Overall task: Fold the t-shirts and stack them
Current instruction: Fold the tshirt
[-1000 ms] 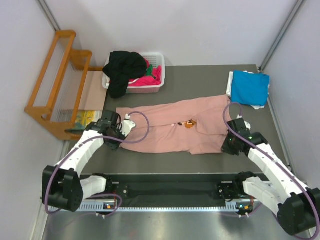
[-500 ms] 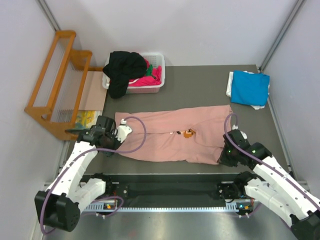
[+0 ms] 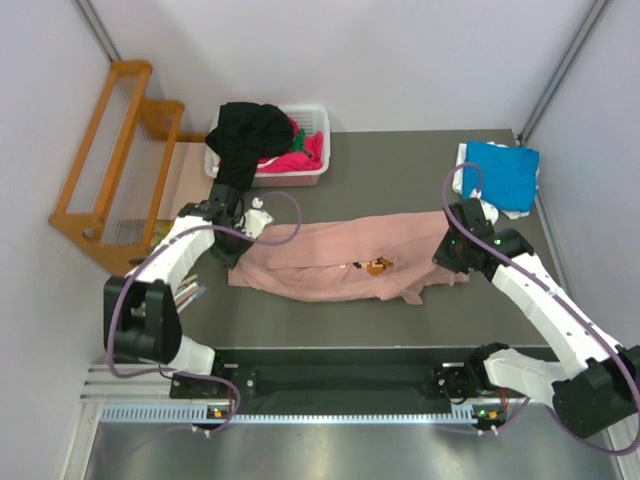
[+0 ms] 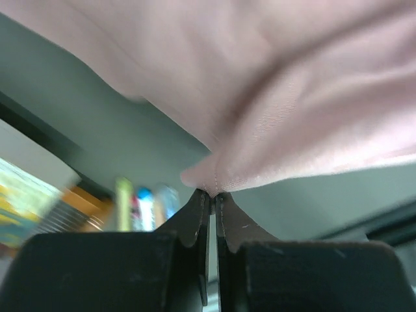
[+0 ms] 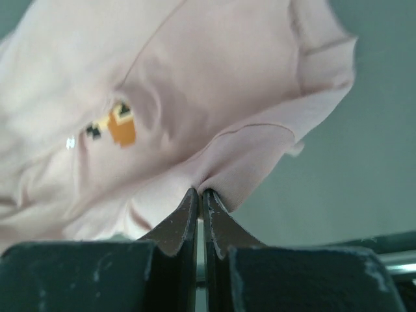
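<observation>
Salmon-pink t-shirt (image 3: 340, 268): I am seeing it lying stretched and rumpled across the middle of the table (image 3: 390, 170), between the two grippers.
Chest print (image 3: 375, 266): I am seeing it facing up, small, orange and dark, near the shirt's centre.
Left gripper (image 4: 212, 193): I am reading the jaws as closed, pinching a fold at the shirt's left edge just above the table.
Right gripper (image 5: 198, 190): I am reading the jaws as closed, pinching a fold at the shirt's right edge beside a sleeve.
Blue t-shirt (image 3: 500, 175): I am seeing it lying folded at the far right corner, well apart from the pink one.
Basket (image 3: 318, 120): I am seeing it sitting at the far left edge, white, holding a magenta t-shirt (image 3: 300, 160) and a green t-shirt (image 3: 299, 135).
Black t-shirt (image 3: 245, 140): I am seeing it draping over the basket's left rim.
</observation>
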{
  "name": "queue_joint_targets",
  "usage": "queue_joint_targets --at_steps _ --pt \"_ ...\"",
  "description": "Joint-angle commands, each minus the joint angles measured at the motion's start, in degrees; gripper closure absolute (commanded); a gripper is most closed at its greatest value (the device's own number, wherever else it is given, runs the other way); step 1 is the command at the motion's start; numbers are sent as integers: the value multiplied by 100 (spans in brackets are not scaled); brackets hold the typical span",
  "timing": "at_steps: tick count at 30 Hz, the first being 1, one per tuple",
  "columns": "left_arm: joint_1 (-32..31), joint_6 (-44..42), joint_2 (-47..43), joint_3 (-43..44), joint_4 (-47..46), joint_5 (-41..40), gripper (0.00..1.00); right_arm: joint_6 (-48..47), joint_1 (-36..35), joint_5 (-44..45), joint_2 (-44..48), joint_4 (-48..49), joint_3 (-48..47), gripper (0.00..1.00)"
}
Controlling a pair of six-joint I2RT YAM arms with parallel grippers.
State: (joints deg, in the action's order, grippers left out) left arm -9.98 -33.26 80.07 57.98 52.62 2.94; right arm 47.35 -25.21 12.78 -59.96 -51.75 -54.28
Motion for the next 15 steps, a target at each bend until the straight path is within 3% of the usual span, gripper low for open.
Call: queue_joint_targets --at_steps 1,8,15 --pt "276 -234 850 810 -560 5 100 -393 692 33 -480 726 -162 100" --pt "435 -357 2221 1839 -577 -241 100 -473 1298 -12 -1552 1482 -118 100" --pt "435 -348 2864 2183 -639 -450 100 -420 1449 -196 -2808 1826 -785 100"
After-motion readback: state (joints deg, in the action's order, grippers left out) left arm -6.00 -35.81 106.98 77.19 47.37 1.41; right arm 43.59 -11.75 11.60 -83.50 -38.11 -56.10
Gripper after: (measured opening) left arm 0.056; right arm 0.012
